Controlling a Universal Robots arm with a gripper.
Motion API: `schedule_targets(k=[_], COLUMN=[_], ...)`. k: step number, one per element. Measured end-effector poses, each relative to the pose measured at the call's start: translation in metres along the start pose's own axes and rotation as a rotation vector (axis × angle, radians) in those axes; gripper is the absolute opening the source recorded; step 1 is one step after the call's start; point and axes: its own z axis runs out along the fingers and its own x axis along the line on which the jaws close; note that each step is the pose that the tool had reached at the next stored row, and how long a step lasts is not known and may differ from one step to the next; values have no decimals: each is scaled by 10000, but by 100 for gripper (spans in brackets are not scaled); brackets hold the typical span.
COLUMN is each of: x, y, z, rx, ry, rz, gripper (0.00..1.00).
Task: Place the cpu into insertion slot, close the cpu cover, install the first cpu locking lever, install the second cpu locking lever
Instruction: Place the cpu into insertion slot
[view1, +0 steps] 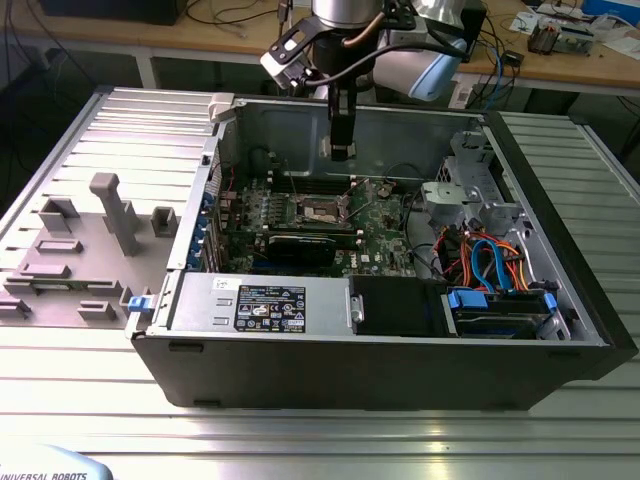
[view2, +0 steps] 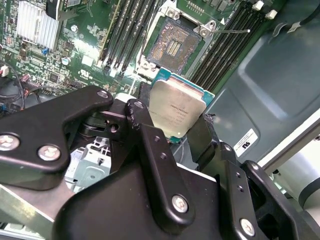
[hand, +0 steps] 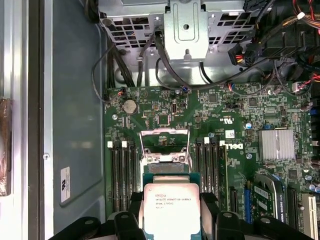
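My gripper (view1: 342, 150) hangs inside the open computer case, above the green motherboard. It is shut on the cpu (view2: 177, 112), a small square chip with a silvery top, pinched at two opposite edges by the black fingers (view2: 145, 131). In the first wrist view the cpu (hand: 171, 210) sits between the fingertips, just short of the insertion slot (hand: 165, 156). The insertion slot (view2: 173, 46) lies bare, its dark centre framed by a silver rim. The cpu cover (hand: 165, 135) stands raised at the slot's far side. A thin metal lever (view2: 230, 31) sticks out beside the slot. In the exterior view the slot (view1: 318, 210) lies below the gripper.
Black memory slots (hand: 122, 170) flank the socket on both sides. A black graphics card (view1: 300, 245) lies in front of it, a finned heat sink (hand: 276, 145) to one side. The power supply (view1: 260, 300) and a cabled drive bay (view1: 490, 265) fill the case's front. A grey panel (view1: 90, 230) lies outside, at the exterior view's left.
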Motion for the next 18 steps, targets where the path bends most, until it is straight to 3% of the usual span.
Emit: schedule_targets(k=[3,11,15,16,18], x=[-1,-5,-7,-9,-11], y=[-9,-39,-57,-61,-75], z=[26,171,232,241,313], rx=[0,-38,-137,-206,-234], ry=[1,9,17,13,19], rz=[-18,-122,-225,-234,-288], gripper=[54,54,54,54,54])
